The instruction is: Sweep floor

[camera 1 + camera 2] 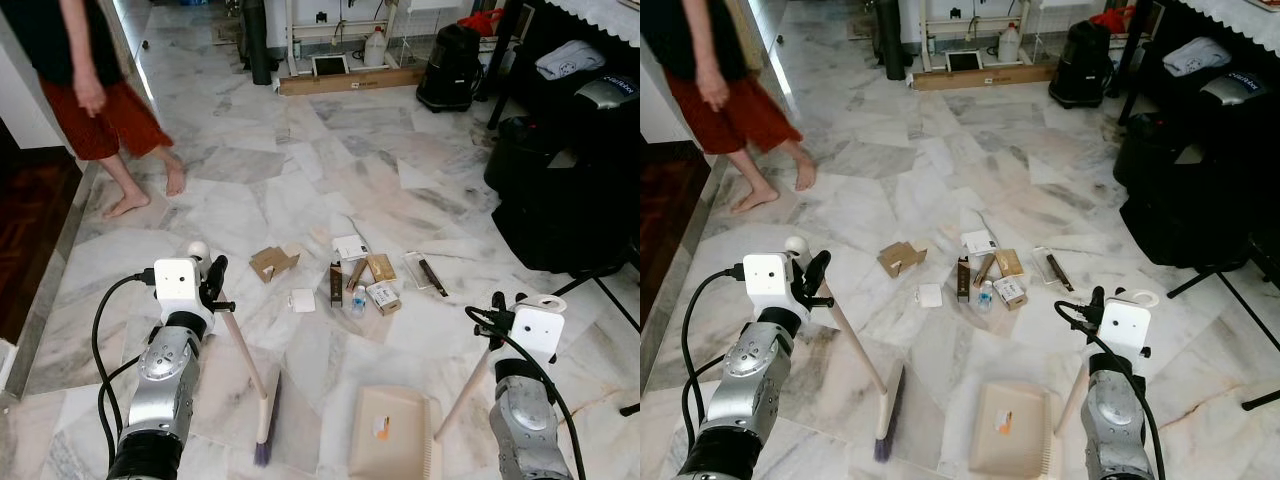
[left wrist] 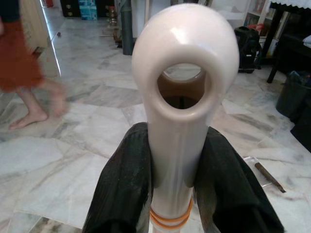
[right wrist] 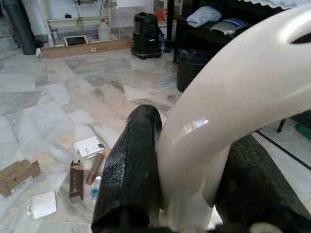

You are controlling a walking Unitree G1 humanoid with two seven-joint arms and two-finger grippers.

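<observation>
The broom point(image 1: 262, 415) leans on the marble floor point(image 1: 300, 170), its handle clamped in the left gripper point(image 2: 180, 184) jaws. At 12 o'clock lies the dustpan point(image 1: 390, 430); the right gripper point(image 3: 194, 194) jaws hold its handle. Litter point(image 1: 350, 275) lies at 12 o'clock, a person point(image 1: 90, 90) at 11.

Person point(image 1: 90, 100) cut off above the waist; blurred legs in left wrist view.
</observation>
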